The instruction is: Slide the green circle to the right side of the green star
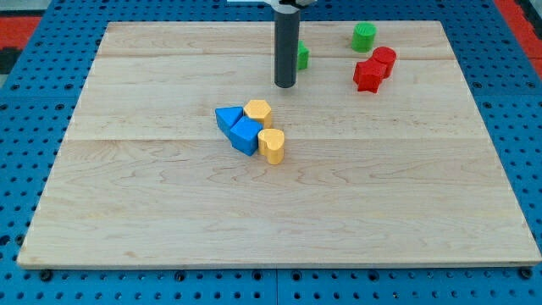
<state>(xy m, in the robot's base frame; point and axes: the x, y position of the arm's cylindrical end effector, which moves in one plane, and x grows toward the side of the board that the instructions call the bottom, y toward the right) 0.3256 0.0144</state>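
Observation:
My tip (pixel 285 86) rests on the wooden board (pixel 169 212) near the top middle. A green block (pixel 302 57) sits just behind and to the right of the rod, partly hidden by it; its shape cannot be made out, but it must be the green star. It lies a little above the tip, close to the rod, and contact cannot be told. A second green block (pixel 364 36), with a round outline like a circle, stands further right near the board's top edge.
Two red blocks touch each other at the upper right: a rounded one (pixel 384 59) and a star-like one (pixel 367 75). Below the tip sits a tight cluster: two blue blocks (pixel 227 119) (pixel 245 135), a yellow hexagon (pixel 257 112) and a yellow heart (pixel 272 145).

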